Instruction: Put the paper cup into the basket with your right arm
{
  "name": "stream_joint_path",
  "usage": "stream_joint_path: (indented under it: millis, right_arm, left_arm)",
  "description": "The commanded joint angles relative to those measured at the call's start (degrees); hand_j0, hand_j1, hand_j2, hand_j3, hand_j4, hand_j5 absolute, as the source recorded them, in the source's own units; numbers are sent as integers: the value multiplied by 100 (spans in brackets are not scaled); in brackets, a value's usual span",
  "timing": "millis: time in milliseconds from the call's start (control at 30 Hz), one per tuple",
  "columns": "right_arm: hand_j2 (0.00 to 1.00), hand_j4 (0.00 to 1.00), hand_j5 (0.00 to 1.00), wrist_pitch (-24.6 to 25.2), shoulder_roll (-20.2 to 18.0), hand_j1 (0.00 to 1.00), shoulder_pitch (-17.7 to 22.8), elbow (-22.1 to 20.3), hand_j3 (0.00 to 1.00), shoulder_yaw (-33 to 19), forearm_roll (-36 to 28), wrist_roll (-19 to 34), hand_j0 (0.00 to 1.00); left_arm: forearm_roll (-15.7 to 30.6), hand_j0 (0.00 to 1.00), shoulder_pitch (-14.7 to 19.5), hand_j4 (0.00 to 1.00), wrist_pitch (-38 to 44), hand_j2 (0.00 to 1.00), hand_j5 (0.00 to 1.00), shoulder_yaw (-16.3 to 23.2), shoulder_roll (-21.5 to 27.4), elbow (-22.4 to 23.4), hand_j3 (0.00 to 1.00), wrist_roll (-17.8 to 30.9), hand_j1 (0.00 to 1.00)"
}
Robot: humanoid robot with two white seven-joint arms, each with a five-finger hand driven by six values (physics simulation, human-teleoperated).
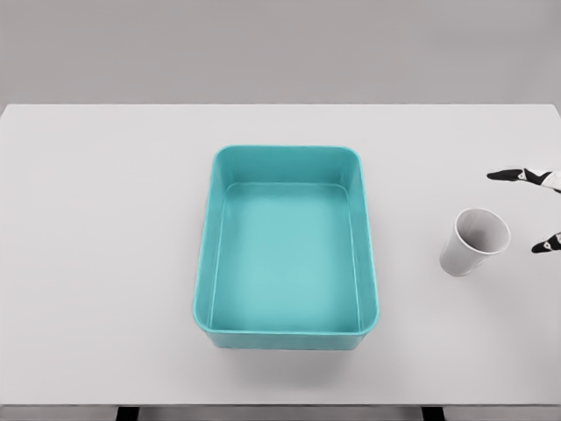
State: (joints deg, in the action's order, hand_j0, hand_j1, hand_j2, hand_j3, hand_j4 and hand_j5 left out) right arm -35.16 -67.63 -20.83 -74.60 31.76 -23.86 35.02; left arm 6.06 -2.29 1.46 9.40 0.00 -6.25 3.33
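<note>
Teal basket sits empty; at its 3 o'clock the paper cup stands ungrasped, right hand spread wide beside it.

Only one view is given, taken from the robot's head. The table is seen from above and from its near side, with the camera tipped down. Almost the whole top is taken in, out to the far edge and the grey wall behind. The basket is seen near the middle. The view is not close up.
</note>
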Motion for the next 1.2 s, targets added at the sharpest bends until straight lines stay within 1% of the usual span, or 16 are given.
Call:
stream_joint_path:
  millis: [0,333,400,667,733,933,1167]
  right_arm:
    - [100,100,100,16,5,100,0,15,100,-3,-57,-2,100]
    - [100,100,100,16,101,100,141,-55,100,76,-49,-2,100]
    - [100,100,100,16,128,100,141,-169,100,84,-49,-2,100]
    - [100,100,100,16,180,100,141,-231,100,172,-40,-2,100]
    - [100,100,100,16,180,100,141,-327,100,225,-40,-2,100]
    - [100,100,100,16,198,100,141,-424,100,295,-40,-2,100]
    - [100,100,100,16,295,100,141,-415,100,313,-40,-2,100]
  left_arm:
    - [0,100,0,100,-5,100,100,0,0,1,100,1,100]
    - [0,100,0,100,3,100,100,0,0,1,100,1,100]
    - [0,100,0,100,3,100,100,0,0,1,100,1,100]
    - [0,100,0,100,-5,100,100,0,0,1,100,1,100]
    - [0,100,0,100,-5,100,100,0,0,1,100,1,100]
    - [0,100,0,100,3,100,100,0,0,1,100,1,100]
    - [0,100,0,100,3,100,100,0,0,1,100,1,100]
